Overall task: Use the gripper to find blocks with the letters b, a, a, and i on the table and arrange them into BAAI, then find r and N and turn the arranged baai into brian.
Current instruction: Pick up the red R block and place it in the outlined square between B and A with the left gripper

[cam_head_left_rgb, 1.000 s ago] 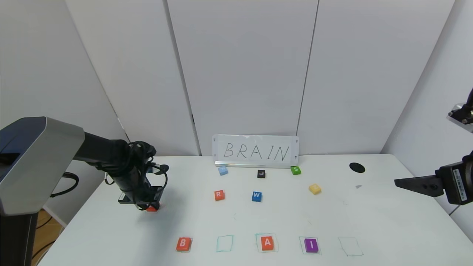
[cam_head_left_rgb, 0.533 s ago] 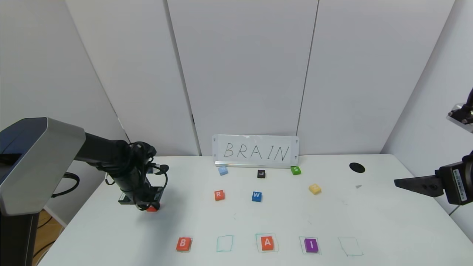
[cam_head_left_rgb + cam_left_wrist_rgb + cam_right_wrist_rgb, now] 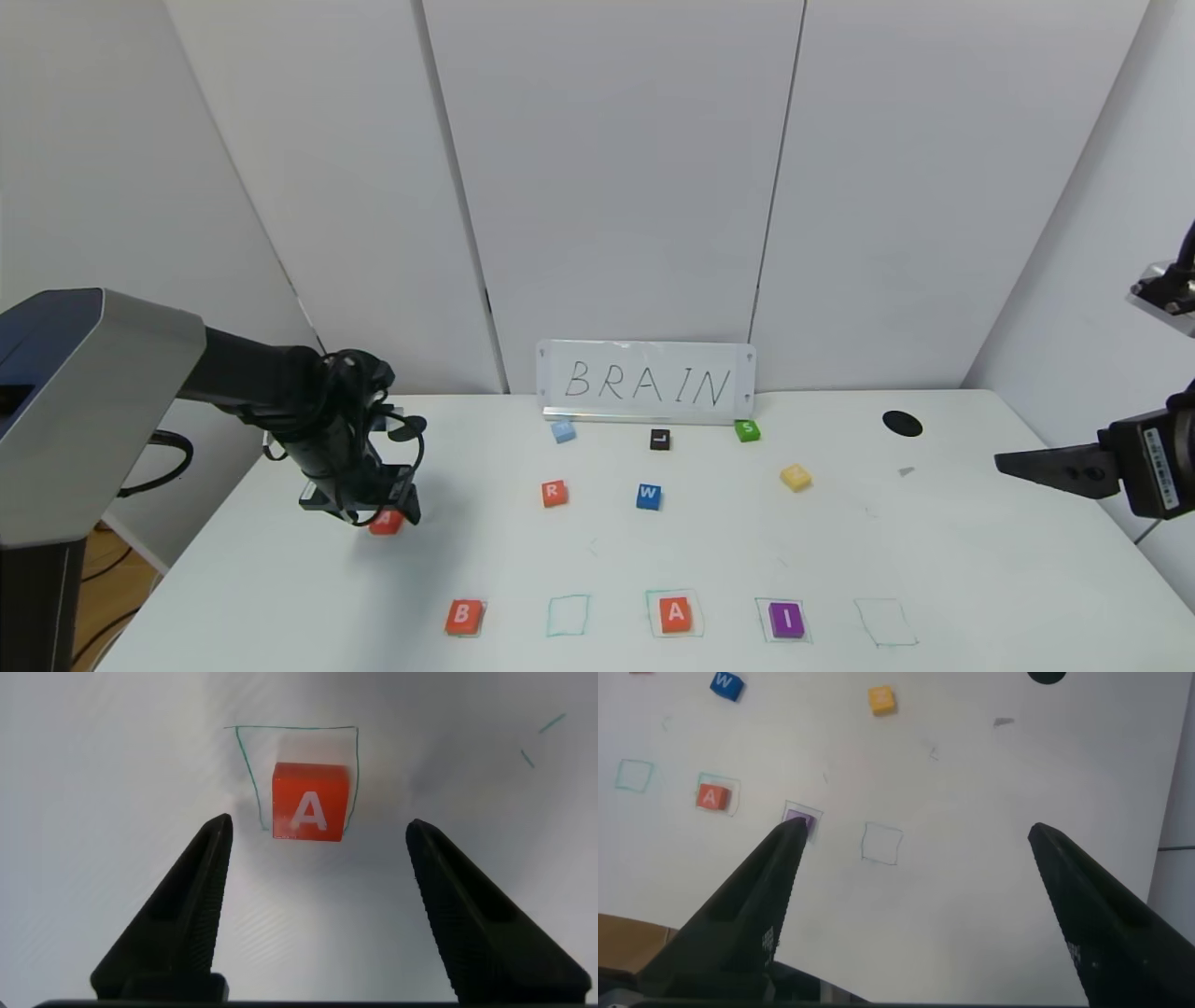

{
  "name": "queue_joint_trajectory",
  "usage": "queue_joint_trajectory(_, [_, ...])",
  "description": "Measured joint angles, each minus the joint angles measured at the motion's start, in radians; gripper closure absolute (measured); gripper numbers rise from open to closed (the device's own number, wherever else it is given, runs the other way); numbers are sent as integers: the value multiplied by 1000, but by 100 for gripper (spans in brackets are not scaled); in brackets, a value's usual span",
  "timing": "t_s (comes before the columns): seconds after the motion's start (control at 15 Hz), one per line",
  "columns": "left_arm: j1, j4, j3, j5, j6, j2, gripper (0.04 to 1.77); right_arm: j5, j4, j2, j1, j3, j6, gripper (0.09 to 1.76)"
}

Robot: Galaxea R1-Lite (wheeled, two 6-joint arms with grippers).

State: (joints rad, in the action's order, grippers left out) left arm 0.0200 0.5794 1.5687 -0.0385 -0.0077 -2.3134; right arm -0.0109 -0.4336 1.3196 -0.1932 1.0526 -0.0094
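Note:
On the white table (image 3: 971, 560) the front row holds an orange-red B (image 3: 464, 617), an orange-red A (image 3: 675, 613) and a purple I (image 3: 786, 620), with an empty drawn square (image 3: 568, 615) between B and A. The second orange-red A (image 3: 386, 524) lies at the left inside a green drawn square. My left gripper (image 3: 379, 512) hovers over it. In the left wrist view this A (image 3: 310, 801) sits just past the tips of my open left gripper (image 3: 319, 823), untouched. The orange-red R (image 3: 554, 493) and yellow N (image 3: 795, 477) lie mid-table. My right gripper (image 3: 1013, 460) is open and empty at the right edge.
A blue W (image 3: 649, 496) lies mid-table; a black L (image 3: 660, 439), a green S (image 3: 747, 430) and a light blue block (image 3: 562, 430) lie at the back. A white sign reading BRAIN (image 3: 647, 383) stands behind them. A black hole (image 3: 902, 424) is at the back right. Another empty drawn square (image 3: 885, 623) is right of I.
My left gripper has risen and drawn back a little, so more of the A block under it shows. The block stays on the table. The right arm has not moved.

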Motion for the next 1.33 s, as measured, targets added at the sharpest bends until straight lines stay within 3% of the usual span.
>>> queue_joint_trajectory(0.2, [-29, 1, -4, -5, -21, 42, 36, 0, 0, -1, -1, 0, 0, 14])
queue_joint_trajectory(0.6, [-159, 14, 10, -18, -213, 124, 22, -1, -2, -5, -1, 0, 1, 14])
queue_joint_trajectory(1.0, [-247, 204, 218, -20, -427, 95, 15, -1, -1, -9, -4, 0, 0, 14])
queue_joint_trajectory(1.33, [-336, 208, 298, -33, -497, 26, 12, 0, -1, -9, -16, -6, 0, 14])
